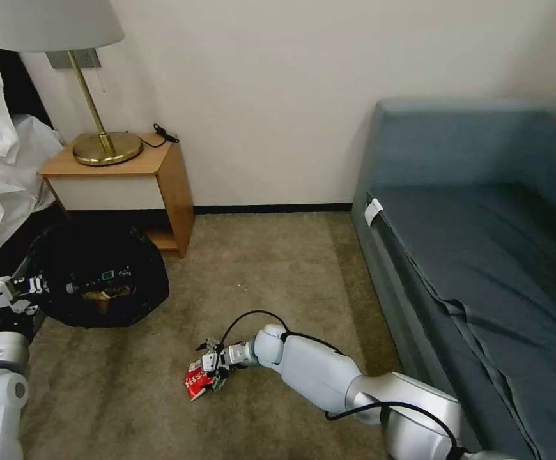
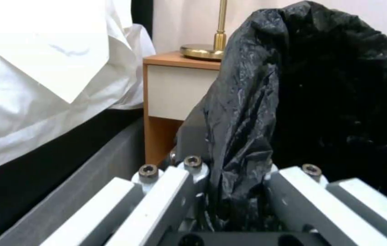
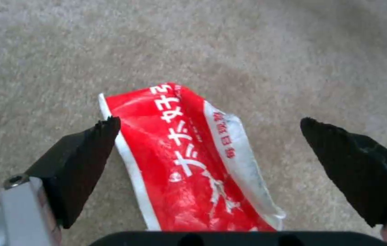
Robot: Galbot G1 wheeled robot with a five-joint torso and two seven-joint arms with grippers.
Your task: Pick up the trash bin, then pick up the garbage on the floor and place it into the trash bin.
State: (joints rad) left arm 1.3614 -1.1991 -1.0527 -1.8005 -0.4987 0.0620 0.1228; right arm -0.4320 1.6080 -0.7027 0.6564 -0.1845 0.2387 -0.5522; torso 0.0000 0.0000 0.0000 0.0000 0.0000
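Right gripper (image 3: 209, 131), fingers spread wide, straddles the red snack packet (image 3: 189, 160) on beige carpet (image 1: 278, 268). Left gripper (image 2: 236, 191) clamps the trash bin (image 1: 99, 271) liner beside the nightstand (image 1: 131, 185).

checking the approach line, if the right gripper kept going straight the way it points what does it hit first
Most likely the red snack packet: the right gripper is open, and the packet lies on the carpet between its fingertips. Depth is hard to judge, so the remaining gap is unclear.

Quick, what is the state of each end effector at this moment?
Left end effector: shut on the glossy black plastic bag liner of the trash bin.
Right end effector: open, astride the red snack packet on the carpet.
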